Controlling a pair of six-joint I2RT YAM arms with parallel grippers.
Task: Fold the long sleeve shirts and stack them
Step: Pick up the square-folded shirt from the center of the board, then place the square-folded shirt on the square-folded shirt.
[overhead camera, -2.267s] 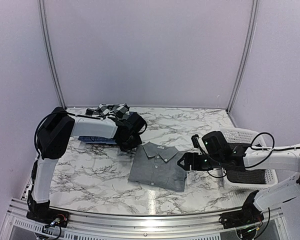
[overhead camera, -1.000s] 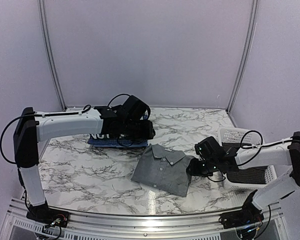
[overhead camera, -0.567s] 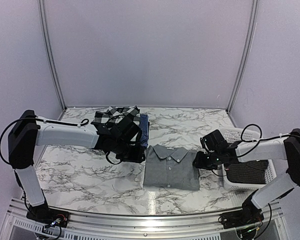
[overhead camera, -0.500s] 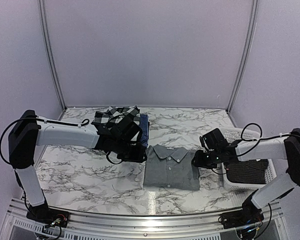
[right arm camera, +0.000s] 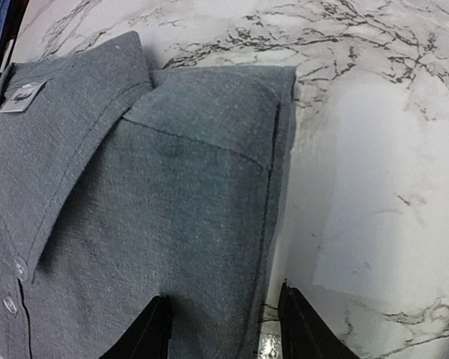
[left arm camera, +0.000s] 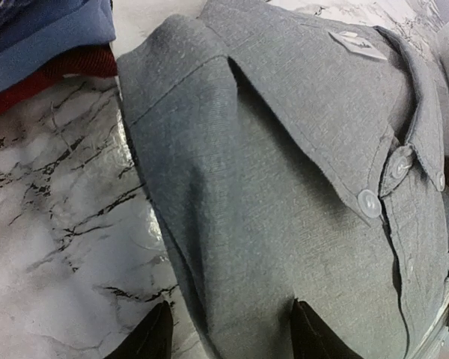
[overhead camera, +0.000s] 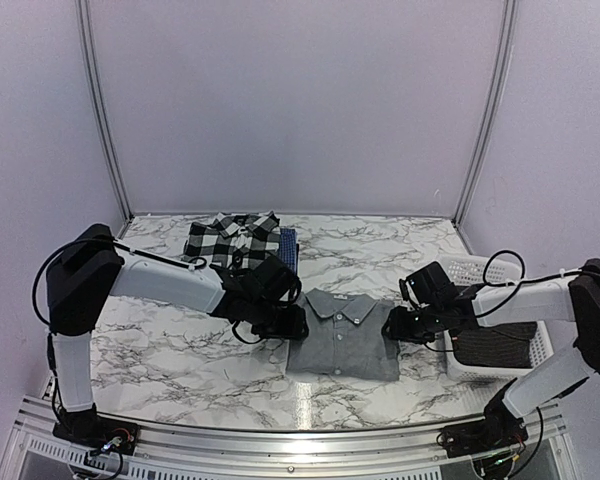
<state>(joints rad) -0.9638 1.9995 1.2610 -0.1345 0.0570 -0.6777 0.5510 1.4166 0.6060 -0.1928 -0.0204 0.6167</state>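
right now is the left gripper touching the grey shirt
Cannot tell. In the left wrist view the left gripper stands open astride the edge of the grey shirt; whether either finger rests on the cloth is not plain.

Grey shirt (overhead camera: 342, 330), black-and-white checked shirt (overhead camera: 232, 238), marbled table (overhead camera: 160, 345)

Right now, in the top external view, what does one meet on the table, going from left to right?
checked shirt → left claw → grey shirt → right claw → white basket
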